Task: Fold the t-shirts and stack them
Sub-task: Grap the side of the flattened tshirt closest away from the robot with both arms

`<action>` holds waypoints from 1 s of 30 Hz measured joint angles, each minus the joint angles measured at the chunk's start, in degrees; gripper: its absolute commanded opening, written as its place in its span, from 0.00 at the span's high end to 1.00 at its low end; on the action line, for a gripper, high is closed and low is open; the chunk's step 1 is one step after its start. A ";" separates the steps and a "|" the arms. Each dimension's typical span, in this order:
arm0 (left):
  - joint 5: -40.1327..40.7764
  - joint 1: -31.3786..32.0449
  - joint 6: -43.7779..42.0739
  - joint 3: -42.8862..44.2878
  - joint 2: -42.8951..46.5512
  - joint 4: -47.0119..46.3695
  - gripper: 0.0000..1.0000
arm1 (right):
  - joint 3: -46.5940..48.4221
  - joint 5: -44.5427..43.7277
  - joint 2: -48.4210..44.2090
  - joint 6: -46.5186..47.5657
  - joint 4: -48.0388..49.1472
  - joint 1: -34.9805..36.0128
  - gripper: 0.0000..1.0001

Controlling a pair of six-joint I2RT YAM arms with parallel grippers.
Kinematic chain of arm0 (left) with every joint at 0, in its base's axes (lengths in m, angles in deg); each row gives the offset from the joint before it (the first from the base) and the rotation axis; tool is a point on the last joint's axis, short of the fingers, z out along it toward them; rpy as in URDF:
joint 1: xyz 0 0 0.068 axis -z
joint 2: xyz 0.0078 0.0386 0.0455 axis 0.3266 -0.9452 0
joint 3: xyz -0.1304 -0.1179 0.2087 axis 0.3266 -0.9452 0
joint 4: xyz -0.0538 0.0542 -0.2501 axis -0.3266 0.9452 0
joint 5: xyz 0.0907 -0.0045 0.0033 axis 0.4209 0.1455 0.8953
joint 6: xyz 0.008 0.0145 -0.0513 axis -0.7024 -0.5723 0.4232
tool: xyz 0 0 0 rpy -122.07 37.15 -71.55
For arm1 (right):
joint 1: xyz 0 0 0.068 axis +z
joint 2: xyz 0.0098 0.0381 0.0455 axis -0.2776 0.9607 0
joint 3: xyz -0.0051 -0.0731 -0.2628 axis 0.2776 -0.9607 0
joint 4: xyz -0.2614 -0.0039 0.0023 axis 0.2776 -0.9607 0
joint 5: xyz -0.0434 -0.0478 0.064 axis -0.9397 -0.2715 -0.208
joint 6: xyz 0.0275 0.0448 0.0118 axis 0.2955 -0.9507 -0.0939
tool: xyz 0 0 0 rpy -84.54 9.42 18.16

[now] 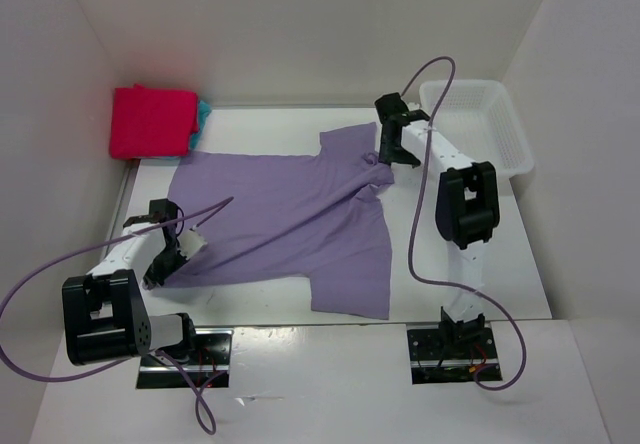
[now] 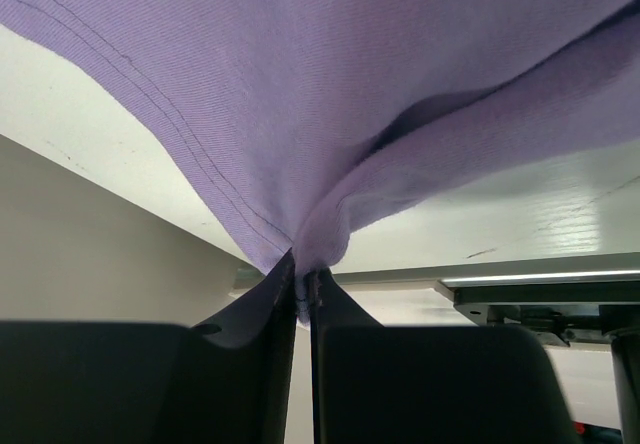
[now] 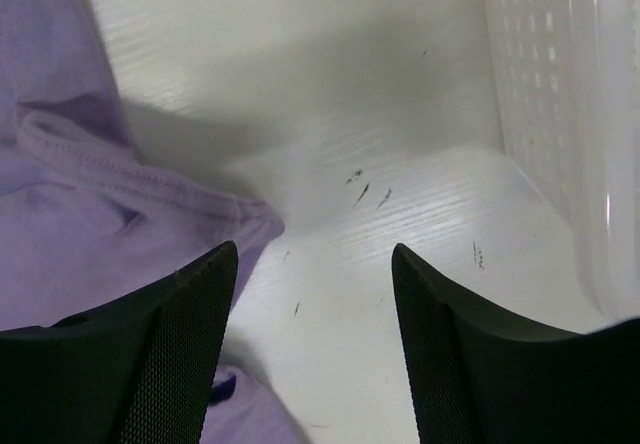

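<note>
Your left gripper (image 2: 305, 276) is clamped on an edge of the lavender shirt (image 1: 290, 214), lifting it taut for a fold. Your right gripper (image 3: 315, 264) hangs open beside what may be the collar, holding nothing. The shirt lies spread mid-table — the folded magenta shirt (image 1: 150, 122) sits far-left.

White table (image 1: 260, 299), lavender shirt (image 1: 280, 204), folded shirts (image 1: 152, 121), basket (image 1: 500, 129)

2 arms, white links: left arm (image 1: 125, 254), right arm (image 1: 425, 149). Each w/ a chunky black motor housing (image 1: 100, 314) & a long purple cable (image 1: 413, 244). Left gripper (image 2: 305, 286): smooth matte-black fingers (image 2: 420, 384). Right gripper (image 3: 315, 259): black fingers (image 3: 170, 354) w/ fine mesh texture. Black base plates (image 1: 450, 354), bit of red wiring.
</note>
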 measured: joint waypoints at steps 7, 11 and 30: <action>-0.09 0.00 0.11 0.26 -0.02 0.26 0.87 | -13.16 2.19 -18.29 -3.67 0.04 6.40 0.31; -0.15 0.00 0.26 0.76 0.02 0.46 0.86 | -26.60 4.79 -33.20 -12.76 -1.68 15.34 0.31; -1.53 -0.59 0.02 1.77 4.44 1.14 0.86 | -71.63 26.03 -58.51 -51.95 -0.59 30.86 0.29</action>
